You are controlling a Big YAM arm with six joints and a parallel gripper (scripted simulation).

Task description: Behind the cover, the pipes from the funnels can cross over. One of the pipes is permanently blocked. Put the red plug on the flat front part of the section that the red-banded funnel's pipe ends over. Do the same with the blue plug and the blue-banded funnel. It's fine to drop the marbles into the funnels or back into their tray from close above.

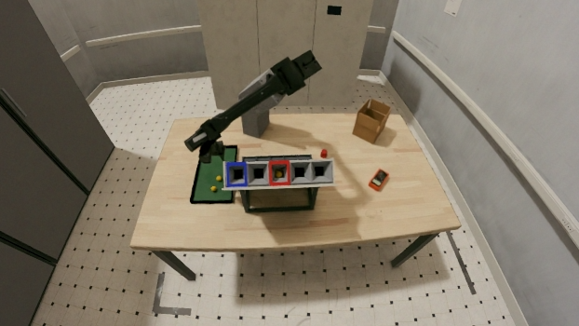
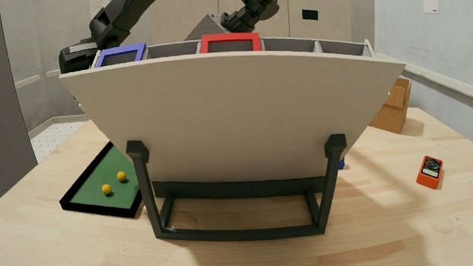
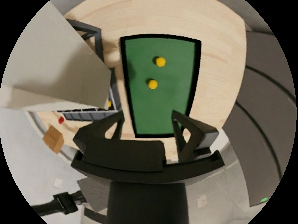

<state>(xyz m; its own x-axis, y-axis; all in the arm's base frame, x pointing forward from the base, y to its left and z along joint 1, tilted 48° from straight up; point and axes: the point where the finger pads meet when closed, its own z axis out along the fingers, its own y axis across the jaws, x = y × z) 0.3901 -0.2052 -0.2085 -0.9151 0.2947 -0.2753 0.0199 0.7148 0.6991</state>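
The funnel rack stands mid-table behind its beige cover [image 2: 232, 114]. The blue-banded funnel [image 1: 236, 174] is at its left end. The red-banded funnel [image 1: 279, 173] is in the middle, with a yellow marble [image 1: 278, 173] sitting in it. Two yellow marbles [image 1: 219, 178] [image 1: 213, 189] lie in the green tray [image 1: 215, 176]; they also show in the wrist view [image 3: 160, 62] [image 3: 152, 84]. My gripper [image 3: 147, 113] [image 1: 209, 154] is open and empty above the tray's far end. The red plug [image 1: 324, 153] stands behind the rack. The blue plug [image 2: 341, 163] peeks out behind the stand's right leg.
A cardboard box [image 1: 370, 120] stands at the back right of the table. An orange meter [image 1: 379, 180] lies right of the rack. The black stand frame [image 2: 236, 197] holds the cover up. The arm's grey base [image 1: 256, 116] is behind the rack.
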